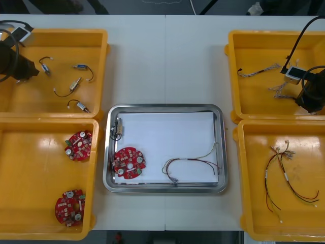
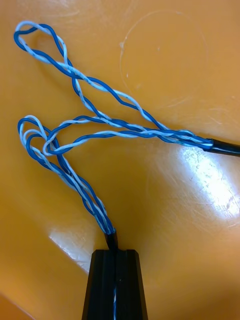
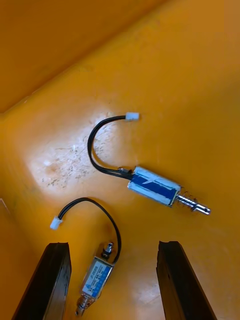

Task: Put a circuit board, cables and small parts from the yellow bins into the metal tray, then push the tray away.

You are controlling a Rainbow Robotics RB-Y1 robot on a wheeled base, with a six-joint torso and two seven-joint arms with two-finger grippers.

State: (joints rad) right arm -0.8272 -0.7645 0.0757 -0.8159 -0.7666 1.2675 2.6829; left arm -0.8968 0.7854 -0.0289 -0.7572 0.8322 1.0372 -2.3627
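Front view: light table point(image 1: 165, 61), yellow bins point(image 1: 35, 147), metal tray point(image 1: 165, 188)

Metal tray point(image 1: 165, 189), white inside, flat between the yellow bins point(image 1: 30, 168).
Holds a round red circuit board point(image 1: 129, 162) and a small metal part point(image 1: 119, 128) along its left wall, plus a looped red and yellow cable point(image 1: 190, 165) toward its right. Elsewhere: twisted blue and white cable point(image 2: 82, 192) looped on a right bin's floor, clamped at one end.
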